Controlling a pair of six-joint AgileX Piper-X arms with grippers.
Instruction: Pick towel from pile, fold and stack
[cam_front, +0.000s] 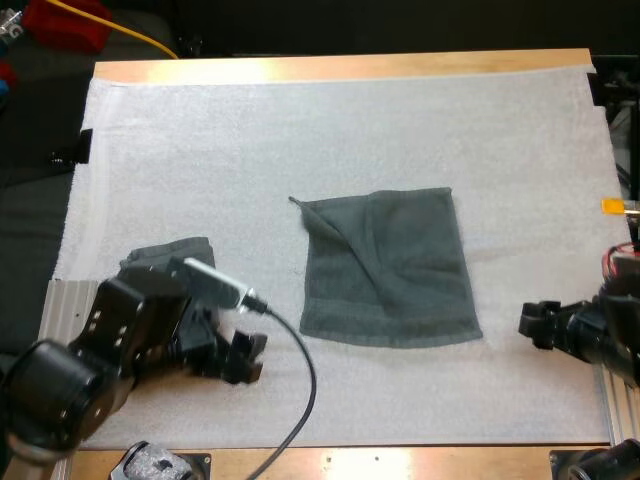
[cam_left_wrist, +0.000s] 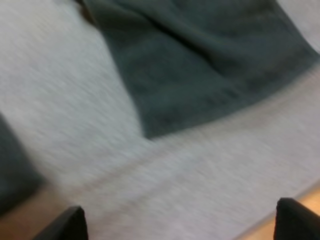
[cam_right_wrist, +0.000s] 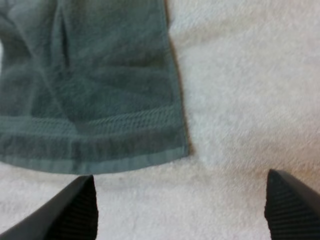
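Note:
A dark grey-green towel (cam_front: 385, 268) lies spread almost flat on the white mat (cam_front: 330, 130), with a diagonal crease and one far corner folded up. A second towel (cam_front: 168, 254) sits folded behind my left arm. My left gripper (cam_front: 245, 358) is open just off the spread towel's near left corner (cam_left_wrist: 150, 131); its fingertips (cam_left_wrist: 67, 225) stand wide apart over bare mat. My right gripper (cam_front: 532, 325) is open too, short of the towel's near right corner (cam_right_wrist: 180, 149), with its fingertips (cam_right_wrist: 75, 207) apart above the mat.
The wooden table edge (cam_front: 400, 462) runs along the near side of the mat. Wide bare mat lies beyond the towel toward the far edge (cam_front: 340, 68).

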